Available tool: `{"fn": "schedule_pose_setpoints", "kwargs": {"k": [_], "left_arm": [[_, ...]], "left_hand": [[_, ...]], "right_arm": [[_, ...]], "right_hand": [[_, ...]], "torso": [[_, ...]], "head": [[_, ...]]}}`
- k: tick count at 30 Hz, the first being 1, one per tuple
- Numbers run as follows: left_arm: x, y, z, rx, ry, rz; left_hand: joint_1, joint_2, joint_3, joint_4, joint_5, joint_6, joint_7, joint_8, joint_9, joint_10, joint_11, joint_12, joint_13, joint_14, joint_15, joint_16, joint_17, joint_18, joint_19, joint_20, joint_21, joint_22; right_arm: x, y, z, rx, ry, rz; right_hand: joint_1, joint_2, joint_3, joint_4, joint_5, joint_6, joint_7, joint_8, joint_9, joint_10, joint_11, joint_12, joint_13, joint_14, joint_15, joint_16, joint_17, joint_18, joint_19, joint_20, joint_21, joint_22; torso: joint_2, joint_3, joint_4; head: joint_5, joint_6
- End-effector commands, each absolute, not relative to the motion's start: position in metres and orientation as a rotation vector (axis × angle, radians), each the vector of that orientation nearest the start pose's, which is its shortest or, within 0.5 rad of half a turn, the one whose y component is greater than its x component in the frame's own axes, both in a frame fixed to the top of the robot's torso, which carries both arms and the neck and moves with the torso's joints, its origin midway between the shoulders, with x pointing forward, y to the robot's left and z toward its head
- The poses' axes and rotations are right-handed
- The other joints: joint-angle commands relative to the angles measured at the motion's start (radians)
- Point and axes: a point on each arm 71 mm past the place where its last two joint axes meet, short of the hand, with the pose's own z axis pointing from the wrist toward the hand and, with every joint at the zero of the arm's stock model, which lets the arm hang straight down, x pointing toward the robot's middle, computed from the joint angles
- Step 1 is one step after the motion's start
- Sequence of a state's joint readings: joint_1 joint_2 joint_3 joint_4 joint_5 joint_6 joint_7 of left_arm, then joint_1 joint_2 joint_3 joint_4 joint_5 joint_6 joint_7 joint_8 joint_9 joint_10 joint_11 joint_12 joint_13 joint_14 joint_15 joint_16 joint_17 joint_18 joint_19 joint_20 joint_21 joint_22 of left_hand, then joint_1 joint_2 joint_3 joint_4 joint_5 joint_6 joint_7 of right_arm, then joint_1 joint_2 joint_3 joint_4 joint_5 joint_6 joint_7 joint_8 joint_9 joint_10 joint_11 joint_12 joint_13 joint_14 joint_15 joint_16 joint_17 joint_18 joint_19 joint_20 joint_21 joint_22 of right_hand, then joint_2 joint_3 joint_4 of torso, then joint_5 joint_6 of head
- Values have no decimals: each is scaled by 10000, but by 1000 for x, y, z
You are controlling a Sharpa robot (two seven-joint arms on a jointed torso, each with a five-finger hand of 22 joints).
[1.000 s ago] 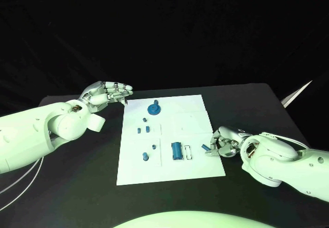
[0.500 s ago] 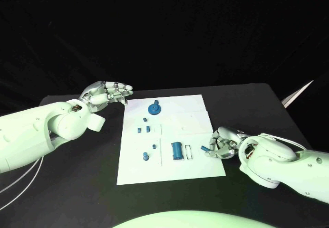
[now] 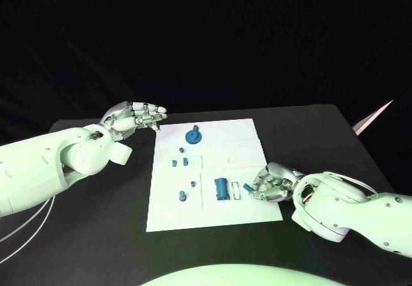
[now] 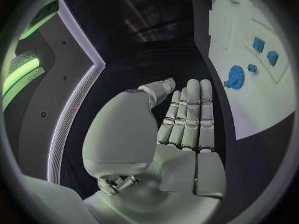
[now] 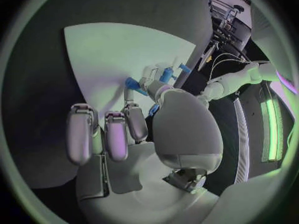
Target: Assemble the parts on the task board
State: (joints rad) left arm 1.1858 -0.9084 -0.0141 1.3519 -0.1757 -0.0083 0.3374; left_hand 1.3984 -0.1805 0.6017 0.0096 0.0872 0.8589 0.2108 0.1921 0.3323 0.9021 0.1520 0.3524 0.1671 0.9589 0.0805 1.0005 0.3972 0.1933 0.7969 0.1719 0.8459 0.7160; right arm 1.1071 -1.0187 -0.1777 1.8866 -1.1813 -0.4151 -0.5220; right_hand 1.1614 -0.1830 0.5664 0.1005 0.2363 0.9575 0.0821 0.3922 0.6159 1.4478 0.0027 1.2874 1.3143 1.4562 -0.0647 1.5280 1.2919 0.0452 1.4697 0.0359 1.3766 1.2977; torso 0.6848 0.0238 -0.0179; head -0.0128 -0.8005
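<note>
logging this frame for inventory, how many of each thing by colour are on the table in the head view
Blue parts: 8, namely the round gear, four small pieces, one low piece, the tall cylinder, and one at the right hand.
White task board: 1
Silver hands: 2, counting the left hand
Total: 11

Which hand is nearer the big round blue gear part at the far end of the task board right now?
Left. The left hand hovers just off the board's far left edge, beside the gear. The right hand is at the board's near right edge, well away.
</note>
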Motion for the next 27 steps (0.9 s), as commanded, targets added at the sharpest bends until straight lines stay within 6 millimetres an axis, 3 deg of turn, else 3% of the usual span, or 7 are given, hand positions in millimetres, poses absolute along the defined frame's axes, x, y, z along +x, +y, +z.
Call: {"fn": "schedule_pose_setpoints", "kwargs": {"k": [1, 19, 22, 25, 27], "left_arm": [[508, 278, -186, -9522, 15694, -15307], [508, 279, -186, -9528, 15727, -15301], [508, 279, -186, -9527, 15739, -15309], [508, 279, -186, -9530, 15751, -15308], [508, 279, -187, -9533, 15765, -15309]], "left_hand": [[-24, 64, -106, -6, 18, -101, 51, 183, -130, -163, 45, 134, -17, -115, 12, -127, -66, -95, 63, 58, -104, -102], [-25, 65, -106, -5, 18, -101, 52, 184, -130, -163, 46, 135, -18, -118, 13, -129, -67, -97, 62, 58, -104, -102], [-25, 65, -106, -5, 18, -101, 52, 184, -130, -163, 46, 135, -18, -118, 13, -129, -67, -97, 62, 58, -104, -102], [-25, 65, -106, -5, 18, -101, 52, 184, -130, -163, 46, 135, -18, -118, 13, -129, -67, -97, 62, 58, -104, -102], [-25, 65, -106, -5, 18, -101, 52, 184, -130, -163, 46, 135, -18, -118, 13, -129, -67, -97, 62, 58, -104, -102]], "right_arm": [[373, -203, -254, 3869, 20772, 5558], [375, -186, -259, 4222, 20995, 6001], [376, -187, -260, 4232, 21105, 5901], [377, -186, -262, 4296, 21210, 5884], [377, -185, -262, 4296, 21271, 5906]], "right_hand": [[-160, 239, 1179, -111, 674, 122, -133, 321, 384, 215, -119, 130, 1098, 1021, -97, 107, 2206, -137, 675, -53, 148, 2312], [-1101, 149, 1159, 30, 380, 194, -131, 213, 357, 230, -113, 154, 1129, 1020, -91, 106, 2203, -134, 670, -49, 130, 2306], [-1432, 122, 1101, 160, 178, 219, -120, 162, 330, 222, -101, 134, 1125, 1018, -80, 99, 2193, -127, 662, -41, 92, 2297], [-1793, 134, 1036, 310, -419, 269, -112, 101, 298, 222, -89, 136, 1133, 1017, -69, 97, 2189, -129, 662, -30, 99, 2298], [-1888, 113, 1012, 338, -515, 286, -111, 88, 292, 223, -87, 137, 1135, 1018, -68, 98, 2192, -127, 660, -29, 88, 2296]], "torso": [[8, -1, 13], [14, 4, 2], [10, 1, 0], [8, -1, 4], [14, 9, 5]], "head": [[-16, -1], [-11, -2], [-8, 1], [-3, -11], [13, -25]]}}
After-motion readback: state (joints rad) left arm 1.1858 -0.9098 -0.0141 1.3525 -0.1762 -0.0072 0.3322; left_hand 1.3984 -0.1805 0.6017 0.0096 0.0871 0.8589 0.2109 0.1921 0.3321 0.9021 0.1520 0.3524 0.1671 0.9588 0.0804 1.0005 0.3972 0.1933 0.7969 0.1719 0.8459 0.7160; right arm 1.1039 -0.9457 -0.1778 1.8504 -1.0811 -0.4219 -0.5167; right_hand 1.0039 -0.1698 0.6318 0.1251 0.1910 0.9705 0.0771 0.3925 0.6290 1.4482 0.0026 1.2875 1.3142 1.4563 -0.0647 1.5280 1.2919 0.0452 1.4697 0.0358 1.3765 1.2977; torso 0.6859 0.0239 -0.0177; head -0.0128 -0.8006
